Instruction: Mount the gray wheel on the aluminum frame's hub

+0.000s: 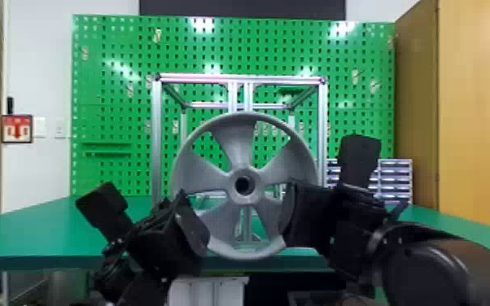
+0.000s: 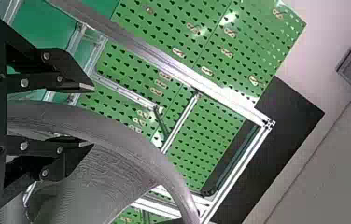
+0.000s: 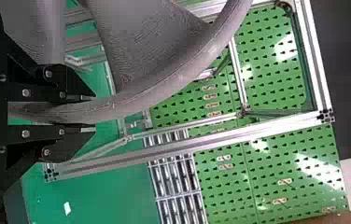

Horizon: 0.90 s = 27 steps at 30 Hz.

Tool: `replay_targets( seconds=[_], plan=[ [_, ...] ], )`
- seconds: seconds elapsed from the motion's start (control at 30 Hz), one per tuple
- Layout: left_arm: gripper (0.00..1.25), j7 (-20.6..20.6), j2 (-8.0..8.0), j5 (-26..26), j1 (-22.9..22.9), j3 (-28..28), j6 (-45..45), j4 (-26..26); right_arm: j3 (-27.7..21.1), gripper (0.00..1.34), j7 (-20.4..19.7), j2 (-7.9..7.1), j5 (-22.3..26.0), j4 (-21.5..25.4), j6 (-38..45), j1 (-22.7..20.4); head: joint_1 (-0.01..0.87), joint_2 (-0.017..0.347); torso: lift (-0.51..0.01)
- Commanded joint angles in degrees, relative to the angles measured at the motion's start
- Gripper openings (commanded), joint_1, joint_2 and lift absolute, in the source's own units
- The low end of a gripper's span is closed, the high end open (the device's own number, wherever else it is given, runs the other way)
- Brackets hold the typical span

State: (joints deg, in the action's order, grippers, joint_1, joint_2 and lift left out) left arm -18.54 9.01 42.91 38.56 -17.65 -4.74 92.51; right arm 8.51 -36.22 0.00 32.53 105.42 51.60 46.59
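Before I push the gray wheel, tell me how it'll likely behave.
The gray wheel looks stiff: its rim and broad spokes show no sagging. Its round rim would probably roll if stood on edge unsupported. The wide gaps between its spokes suggest it may be fairly light for its size.

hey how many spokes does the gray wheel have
5: the top spoke, the upper right spoke, the lower right spoke, the lower left spoke and the left spoke.
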Motion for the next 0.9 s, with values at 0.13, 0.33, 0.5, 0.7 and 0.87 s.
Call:
replay_targets(
  seconds=[0.13,0.33,0.5,0.7,0.87],
  plan=[
    [0.42,-0.01,-0.14,-1.16,1.17,-0.11,0.09,-1.11,-0.87,0.29,0.62,0.05,0.17,-2.06,-0.19,0.88,-0.005,0.006,-0.499],
    [0.42,-0.1,-0.31,-1.69,1.61,0.07,0.09,-2.25,-1.48,0.29,1.24,0.05,0.17,-3.73,-0.27,1.4,-0.005,0.006,-0.499],
    [0.42,-0.27,-0.4,-2.57,1.78,0.25,0.09,-2.51,-1.66,0.29,1.5,0.05,0.35,-4.79,-0.27,1.75,-0.005,0.006,-0.499],
    [0.42,-0.53,-0.4,-3.62,1.78,0.42,0.09,-2.51,-1.75,0.29,1.67,0.05,0.43,-5.31,-0.45,2.11,-0.005,0.006,-0.499],
    [0.42,-0.97,-0.4,-4.24,2.22,0.6,0.0,-2.86,-2.1,0.29,2.29,0.05,0.43,-6.1,-0.45,2.46,-0.005,0.006,-0.499]
  ],
)
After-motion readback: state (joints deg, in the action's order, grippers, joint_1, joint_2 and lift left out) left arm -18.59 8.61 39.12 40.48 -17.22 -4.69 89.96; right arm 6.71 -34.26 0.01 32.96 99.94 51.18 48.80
